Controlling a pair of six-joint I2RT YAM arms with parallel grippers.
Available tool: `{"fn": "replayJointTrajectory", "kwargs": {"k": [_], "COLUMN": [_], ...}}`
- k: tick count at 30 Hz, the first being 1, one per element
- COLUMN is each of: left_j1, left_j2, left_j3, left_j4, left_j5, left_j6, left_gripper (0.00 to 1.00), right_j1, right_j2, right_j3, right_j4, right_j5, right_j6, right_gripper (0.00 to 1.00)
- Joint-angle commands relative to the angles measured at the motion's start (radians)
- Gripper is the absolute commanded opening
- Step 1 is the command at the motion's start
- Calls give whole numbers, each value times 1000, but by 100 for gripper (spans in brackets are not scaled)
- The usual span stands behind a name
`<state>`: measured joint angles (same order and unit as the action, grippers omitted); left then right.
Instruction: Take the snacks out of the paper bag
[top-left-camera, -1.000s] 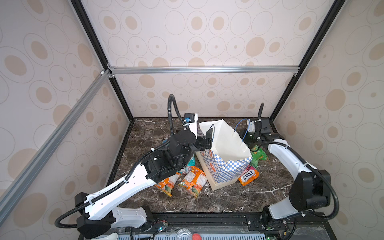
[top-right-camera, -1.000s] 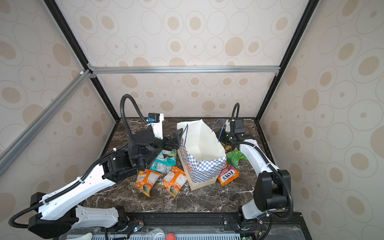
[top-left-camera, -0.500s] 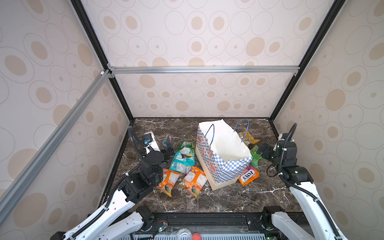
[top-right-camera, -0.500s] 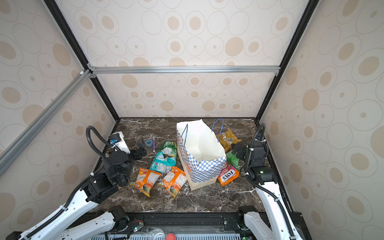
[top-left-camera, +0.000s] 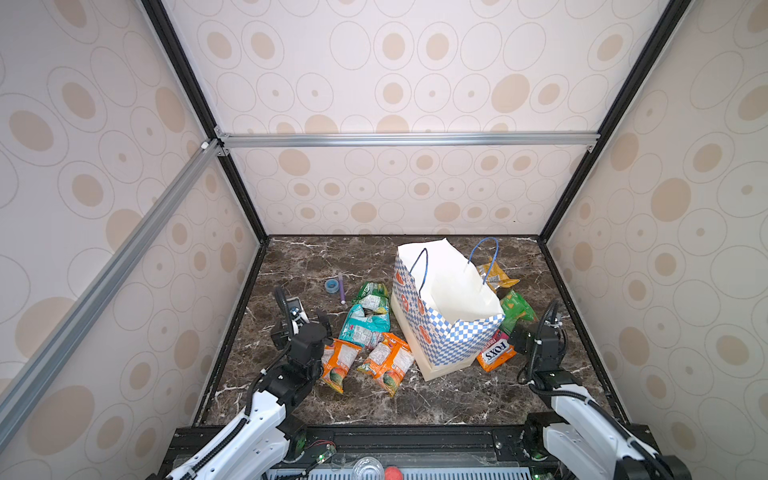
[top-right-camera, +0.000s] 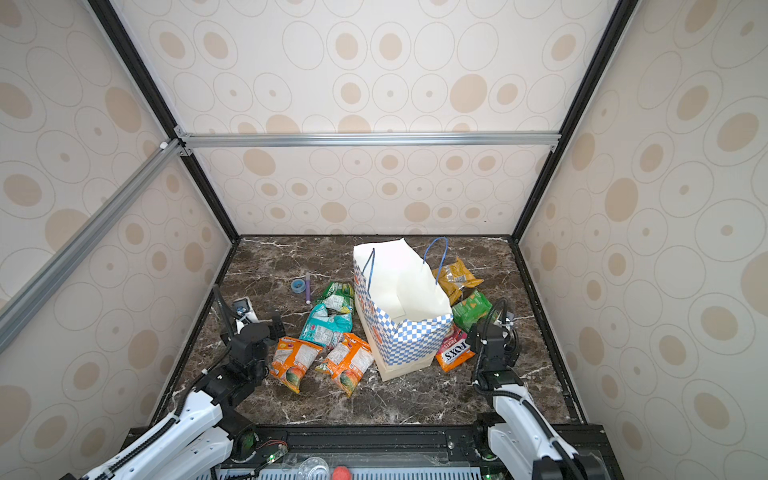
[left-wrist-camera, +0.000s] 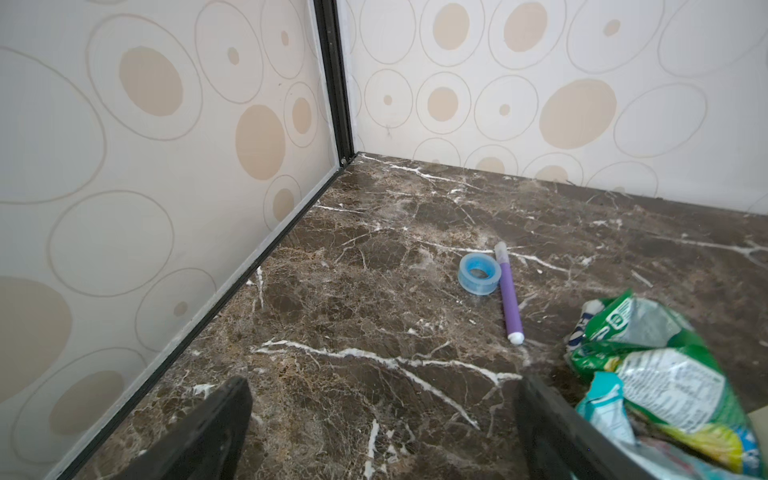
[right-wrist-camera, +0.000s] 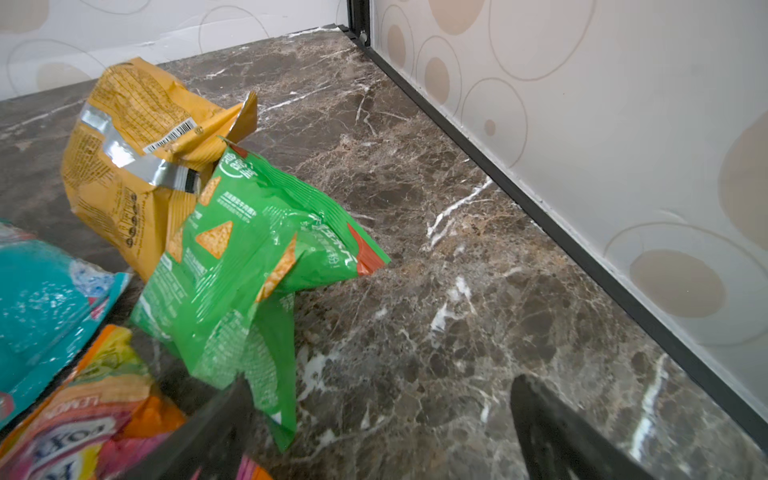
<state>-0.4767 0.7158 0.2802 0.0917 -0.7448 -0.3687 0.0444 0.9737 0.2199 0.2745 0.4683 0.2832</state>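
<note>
The paper bag (top-left-camera: 451, 332) (top-right-camera: 399, 336) stands upright with its mouth open, and only white paper shows inside. Left of it lie two orange-and-white snacks (top-left-camera: 338, 365), a teal one (top-left-camera: 365, 324) and a green one (top-left-camera: 372, 293) (left-wrist-camera: 660, 374). On its right lie a yellow packet (top-left-camera: 494, 276) (right-wrist-camera: 133, 166), a green one (top-left-camera: 515, 307) (right-wrist-camera: 249, 257) and the orange FOX'S packet (top-left-camera: 496, 353) (right-wrist-camera: 83, 432). My left gripper (left-wrist-camera: 382, 386) hovers open over bare marble at the front left. Beside the green and FOX'S packets my right gripper (right-wrist-camera: 378, 386) is open and holds nothing.
A small blue tape roll (top-left-camera: 332, 285) (left-wrist-camera: 480, 274) and a purple pen (top-left-camera: 341, 288) (left-wrist-camera: 510, 299) lie behind the left snacks. Patterned walls with black frame edges (left-wrist-camera: 332, 83) close in the marble table (top-left-camera: 415, 399) on three sides. A teal packet edge (right-wrist-camera: 41, 299) shows in the right wrist view.
Both arms have pulled back from the bag's top to the front corners of the table. The right gripper has opened wide. The bag and packets stay put.
</note>
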Motion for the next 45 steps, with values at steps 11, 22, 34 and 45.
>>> {"fn": "replayJointTrajectory", "kwargs": {"k": [11,22,34,45], "left_j1": [189,363,429,426], "left_j2": [134,579,867,866], "left_j3": [-190,-192,-69,-62], "left_j4": [605,1217,1295,1279], "left_j5": [231,588,518,522], "left_j6": [335,387,333,339], "left_gripper": [98,98,98,98], "right_j1": [-16,-11,-6,-5], "right_j2": [568,562,560,561], "right_j3": [142,174,181,183], "right_j4": [647,575,557,556], "right_j5": [-333,-330,-328,-326], "right_j6": [-252,-255,-264,-264], "right_gripper": [100,100,100,100]}}
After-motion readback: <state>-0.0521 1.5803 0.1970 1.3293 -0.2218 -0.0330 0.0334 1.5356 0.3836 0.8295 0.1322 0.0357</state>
